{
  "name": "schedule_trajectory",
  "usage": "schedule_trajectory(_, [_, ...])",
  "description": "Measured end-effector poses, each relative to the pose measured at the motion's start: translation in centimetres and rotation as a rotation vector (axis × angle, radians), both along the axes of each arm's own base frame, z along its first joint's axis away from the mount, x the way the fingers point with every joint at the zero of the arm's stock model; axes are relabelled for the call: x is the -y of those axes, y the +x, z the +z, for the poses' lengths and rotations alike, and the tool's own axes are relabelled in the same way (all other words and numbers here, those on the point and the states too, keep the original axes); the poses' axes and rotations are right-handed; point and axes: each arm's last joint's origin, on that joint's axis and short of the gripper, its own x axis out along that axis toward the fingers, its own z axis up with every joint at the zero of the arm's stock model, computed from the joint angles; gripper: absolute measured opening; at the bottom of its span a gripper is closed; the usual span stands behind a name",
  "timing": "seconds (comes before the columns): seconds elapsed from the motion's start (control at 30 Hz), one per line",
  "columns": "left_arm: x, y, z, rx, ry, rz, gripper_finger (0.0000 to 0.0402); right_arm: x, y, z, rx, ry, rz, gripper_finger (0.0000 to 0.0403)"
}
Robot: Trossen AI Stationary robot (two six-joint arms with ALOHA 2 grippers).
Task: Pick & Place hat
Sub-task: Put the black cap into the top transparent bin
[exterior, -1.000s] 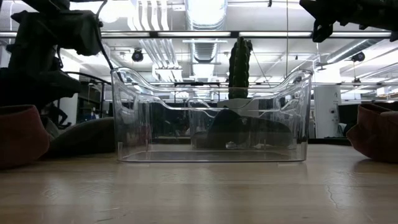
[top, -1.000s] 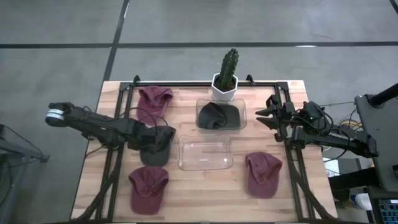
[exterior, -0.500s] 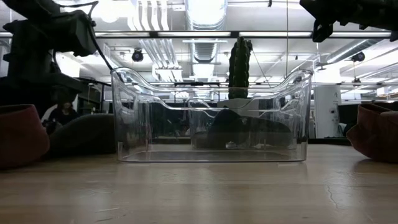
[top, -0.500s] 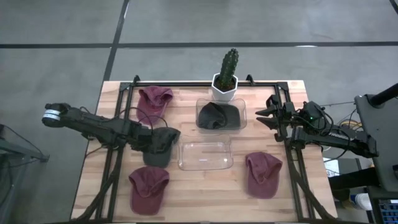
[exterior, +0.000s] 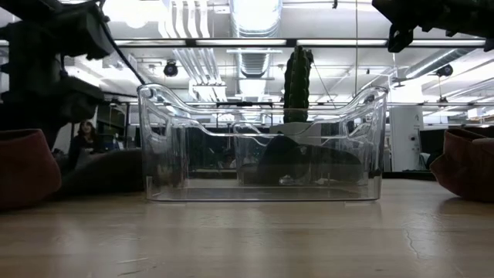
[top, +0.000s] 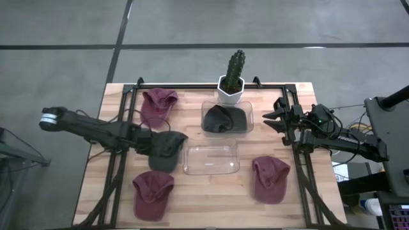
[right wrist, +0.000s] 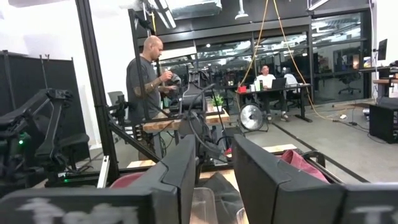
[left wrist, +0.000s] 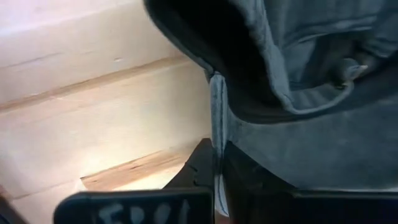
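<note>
A pale wooden table [top: 192, 185] was seen from above, set on grey concrete floor crossed by dark seams, with a black metal frame running along its edges. Behind it, in the low view, an open workshop was shown: ceiling ducts, strip lights, glass partitions, and a seated person [exterior: 83, 137] far off at a desk. In the right wrist view, a standing person [right wrist: 149, 93] and seated people at desks were caught beyond the table.

On the boards, a potted cactus [top: 233, 76] stood at the far edge in a white pot. Just in front of it, a clear bin [top: 226, 118] held a dark grey hat. A second, empty clear bin [top: 211, 157] lay nearer the middle. Three maroon hats were spread about: one [top: 158, 104] at the far left, one [top: 152, 193] at the near left, one [top: 271, 179] at the near right.

The grey hat [top: 167, 148] was lying just left of the empty bin, and the left gripper [top: 146, 143] was pressed together on its edge; in the left wrist view the fabric [left wrist: 298, 93] was seen pinched between the dark fingers [left wrist: 199, 168]. The right gripper [top: 278, 119] was held above the table's right edge, fingers slightly parted, nothing between them.
</note>
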Motion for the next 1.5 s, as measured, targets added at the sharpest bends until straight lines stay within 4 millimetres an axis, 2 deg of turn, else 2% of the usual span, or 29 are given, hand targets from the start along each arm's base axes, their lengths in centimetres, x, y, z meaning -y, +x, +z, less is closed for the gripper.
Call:
schedule_trajectory(0.17, [-0.3, -1.1, 2.6, 0.002, 0.055, 0.064, 0.0007, 0.0, 0.0, 0.0, 0.0, 0.001, 0.0, 0.0096])
schedule_trajectory(0.37, [-0.7, -2.4, 7.2, 0.042, 0.153, 0.129, 0.0006, 0.0, 0.0, 0.0, 0.0, 0.005, 0.001, 0.0102])
schedule_trajectory(0.53, [-1.0, -2.3, 11.3, 0.215, 0.216, 0.178, 0.0006, 0.0, 0.0, 0.0, 0.0, 0.011, 0.003, 0.0105])
schedule_trajectory(0.67, [-1.2, -2.1, 14.7, 0.338, 0.272, 0.213, 0.0006, 0.0, 0.0, 0.0, -0.003, 0.089, 0.02, 0.0098])
schedule_trajectory(0.8, [-1.6, -1.6, 17.7, 0.499, 0.435, 0.266, 0.0006, 0.0, 0.0, 0.0, -0.004, 0.111, 0.025, 0.0091])
schedule_trajectory(0.9, [-1.8, -0.3, 19.3, 0.647, 0.548, 0.279, 0.0006, 0.1, 0.1, 0.1, 0.006, 0.111, 0.012, 0.0087])
schedule_trajectory(1.0, [-1.7, 1.6, 20.1, 0.751, 0.626, 0.234, 0.0006, 0.4, 0.4, 0.3, 0.039, 0.125, -0.07, 0.0088])
schedule_trajectory(1.13, [-1.6, 4.5, 20.0, 0.775, 0.717, 0.176, 0.0006, 0.9, 1.2, 0.5, 0.077, 0.152, -0.12, 0.0103])
schedule_trajectory(1.3, [-1.5, 7.8, 18.7, 0.714, 0.822, 0.133, 0.0006, 1.3, 2.6, 0.9, 0.043, 0.161, -0.122, 0.0144])
schedule_trajectory(1.5, [-2.0, 11.4, 18.2, 0.757, 0.928, 0.116, 0.0006, 2.1, 5.0, 3.1, -0.033, 0.085, -0.147, 0.0196])
